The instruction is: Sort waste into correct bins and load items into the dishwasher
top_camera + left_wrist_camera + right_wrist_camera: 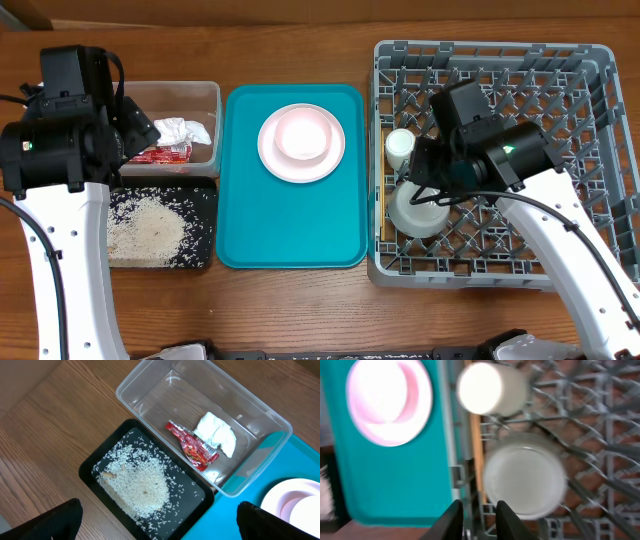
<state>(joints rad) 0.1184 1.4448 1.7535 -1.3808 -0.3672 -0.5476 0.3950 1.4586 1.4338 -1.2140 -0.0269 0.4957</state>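
Note:
The crumpled white napkin (216,434) and the red foil wrapper (192,446) lie in the clear tub (150,380). Loose rice (137,482) is spread in the black tray (87,467) beside it. My left gripper (160,524) hangs wide open above that tray, holding nothing. The pink plate (270,150) carries the white-pink bowl (303,134) on the teal tray. In the grey dish rack (560,60), the white cup (492,389) lies next to the white bowl (525,477). My right gripper (479,520) hovers at the rack's left edge beside that bowl, jaws slightly apart with nothing between them.
The teal serving tray (290,225) lies between the two bins and the rack. Upright pegs fill the rack around the bowl and the cup. Bare wooden table (300,310) runs along the front.

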